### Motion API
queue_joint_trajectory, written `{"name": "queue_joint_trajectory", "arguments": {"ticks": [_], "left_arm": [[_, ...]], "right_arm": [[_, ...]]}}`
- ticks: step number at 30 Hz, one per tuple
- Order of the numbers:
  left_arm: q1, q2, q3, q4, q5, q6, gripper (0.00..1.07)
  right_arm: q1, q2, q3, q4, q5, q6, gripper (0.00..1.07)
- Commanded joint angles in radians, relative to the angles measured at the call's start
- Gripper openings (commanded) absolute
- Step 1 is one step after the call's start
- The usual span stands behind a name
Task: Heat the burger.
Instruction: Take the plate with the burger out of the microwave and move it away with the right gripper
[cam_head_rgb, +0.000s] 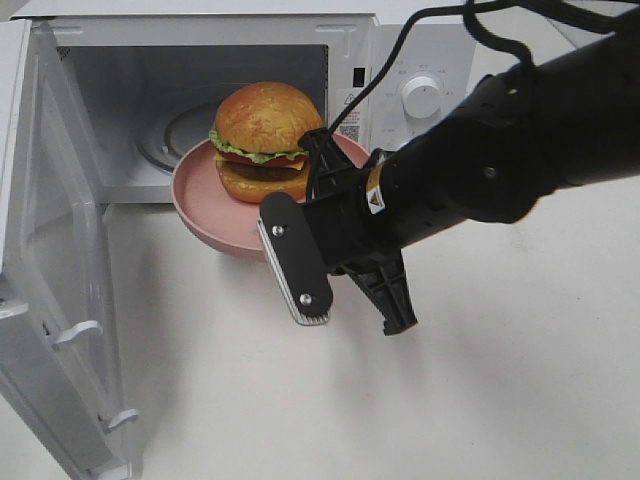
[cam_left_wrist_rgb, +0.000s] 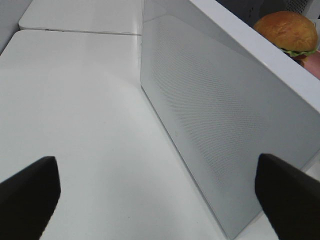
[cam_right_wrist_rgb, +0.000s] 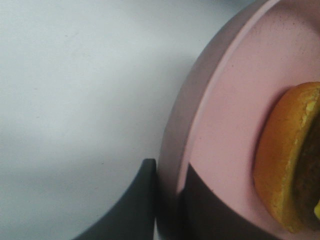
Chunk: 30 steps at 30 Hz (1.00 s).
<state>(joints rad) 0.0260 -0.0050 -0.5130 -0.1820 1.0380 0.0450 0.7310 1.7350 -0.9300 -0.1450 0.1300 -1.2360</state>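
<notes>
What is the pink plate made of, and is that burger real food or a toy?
The pink plate looks like matte plastic or glazed ceramic: smooth, evenly coloured, thick rim, little shine. I cannot tell which. The burger may well be a plastic or foam model: its bun is glossy and very evenly golden, its lettuce frill stiff and neat. Real food is not ruled out.

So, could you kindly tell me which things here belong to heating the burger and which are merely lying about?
Part of the job:
- burger
- pink plate beneath it
- microwave, with its door open
- right gripper, jaws shut on the plate's rim

Lying about:
- left gripper, open and empty beside the door
</notes>
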Motion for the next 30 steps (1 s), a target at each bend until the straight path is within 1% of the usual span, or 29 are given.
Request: {"name": "queue_joint_trajectory", "arguments": {"ticks": [1, 2, 4, 5, 6, 8, 11, 12, 14, 15, 16, 17, 18, 20, 22, 23, 24, 25, 27, 30], "left_arm": [[0.005, -0.009, 0.0, -0.008, -0.012, -0.003, 0.98], [0.005, -0.009, 0.0, -0.008, -0.012, -0.003, 0.98], [0.005, -0.009, 0.0, -0.008, -0.012, -0.003, 0.98], [0.005, -0.009, 0.0, -0.008, -0.012, -0.003, 0.98], [0.005, -0.009, 0.0, -0.008, -0.012, -0.003, 0.98], [0.005, -0.009, 0.0, -0.008, -0.012, -0.003, 0.98], [0.005, -0.009, 0.0, -0.008, -0.012, -0.003, 0.98], [0.005, -0.009, 0.0, -0.008, -0.012, -0.003, 0.98], [0.005, -0.009, 0.0, -0.008, -0.012, -0.003, 0.98], [0.005, -0.009, 0.0, -0.008, -0.012, -0.003, 0.98], [0.005, -0.009, 0.0, -0.008, -0.012, -0.003, 0.98], [0.005, -0.009, 0.0, -0.008, -0.012, -0.003, 0.98], [0.005, -0.009, 0.0, -0.008, -0.012, -0.003, 0.98], [0.005, -0.009, 0.0, -0.008, -0.012, -0.003, 0.98], [0.005, -0.009, 0.0, -0.008, -0.012, -0.003, 0.98], [0.005, -0.009, 0.0, -0.008, -0.012, -0.003, 0.98], [0.005, -0.009, 0.0, -0.008, -0.012, -0.003, 0.98], [0.005, -0.009, 0.0, -0.008, -0.012, -0.003, 0.98], [0.005, -0.009, 0.0, -0.008, -0.012, -0.003, 0.98], [0.005, -0.009, 0.0, -0.008, -0.012, -0.003, 0.98]], "right_arm": [[0.018, -0.119, 0.083, -0.02, -0.07, -0.009, 0.0], [0.018, -0.119, 0.083, -0.02, -0.07, -0.009, 0.0], [0.027, -0.187, 0.138, -0.02, -0.066, -0.009, 0.0], [0.027, -0.187, 0.138, -0.02, -0.066, -0.009, 0.0], [0.027, -0.232, 0.174, -0.02, -0.064, -0.009, 0.0], [0.027, -0.256, 0.191, -0.02, -0.06, -0.007, 0.0], [0.027, -0.349, 0.244, -0.02, -0.007, -0.005, 0.0], [0.027, -0.349, 0.244, -0.02, -0.007, -0.005, 0.0], [0.027, -0.416, 0.279, -0.02, 0.044, -0.005, 0.0], [0.027, -0.416, 0.279, -0.02, 0.044, -0.005, 0.0], [0.027, -0.462, 0.305, -0.02, 0.071, -0.005, 0.0], [0.027, -0.462, 0.305, -0.02, 0.071, -0.005, 0.0], [0.027, -0.514, 0.331, -0.02, 0.098, -0.005, 0.0], [0.027, -0.541, 0.341, -0.02, 0.112, -0.005, 0.0], [0.027, -0.615, 0.371, -0.024, 0.173, 0.018, 0.0], [0.027, -0.615, 0.371, -0.024, 0.173, 0.018, 0.0], [0.027, -0.663, 0.388, -0.032, 0.214, 0.035, 0.0], [0.027, -0.663, 0.388, -0.032, 0.214, 0.035, 0.0], [0.027, -0.77, 0.419, -0.084, 0.289, 0.111, 0.0], [0.027, -0.79, 0.424, -0.096, 0.311, 0.136, 0.0]]}}
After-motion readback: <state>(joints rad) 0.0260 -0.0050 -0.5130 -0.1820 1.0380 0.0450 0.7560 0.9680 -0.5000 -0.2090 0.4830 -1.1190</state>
